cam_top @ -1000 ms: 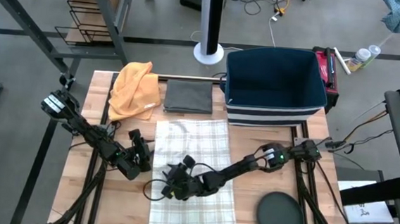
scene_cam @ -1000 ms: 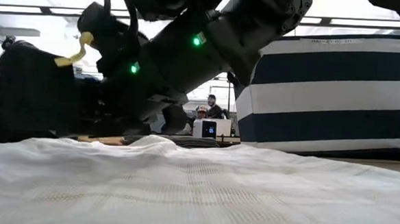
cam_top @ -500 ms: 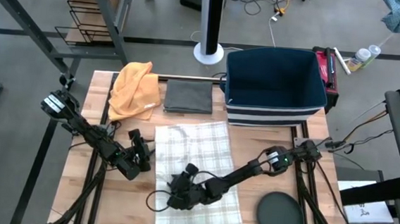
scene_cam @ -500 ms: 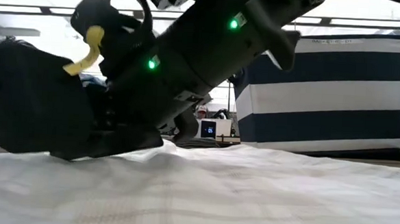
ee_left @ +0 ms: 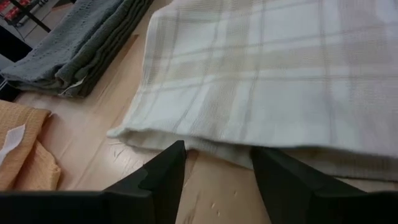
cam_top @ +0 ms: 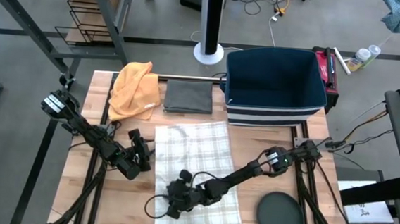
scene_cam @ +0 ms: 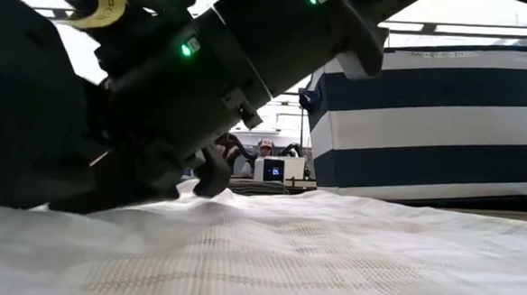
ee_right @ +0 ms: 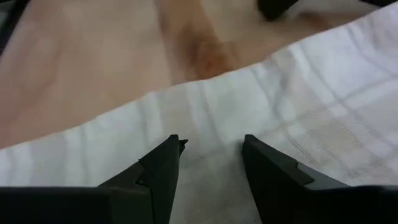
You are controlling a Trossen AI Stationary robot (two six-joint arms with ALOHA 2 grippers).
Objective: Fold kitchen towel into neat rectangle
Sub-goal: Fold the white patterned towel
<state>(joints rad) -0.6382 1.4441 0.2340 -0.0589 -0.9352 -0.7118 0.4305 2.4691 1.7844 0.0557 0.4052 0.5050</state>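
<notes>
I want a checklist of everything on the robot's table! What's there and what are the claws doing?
Surface: wooden table, bare around the cloths.
Job's things: checked kitchen towel lying flat, not yet folded.
Clutter: orange cloth, folded grey cloth, striped bin, dark round disc.
Grippers: left gripper open at the towel's edge; right gripper open, low over the towel.
Cables: loose cables on the floor.
Surroundings: people far behind.
</notes>
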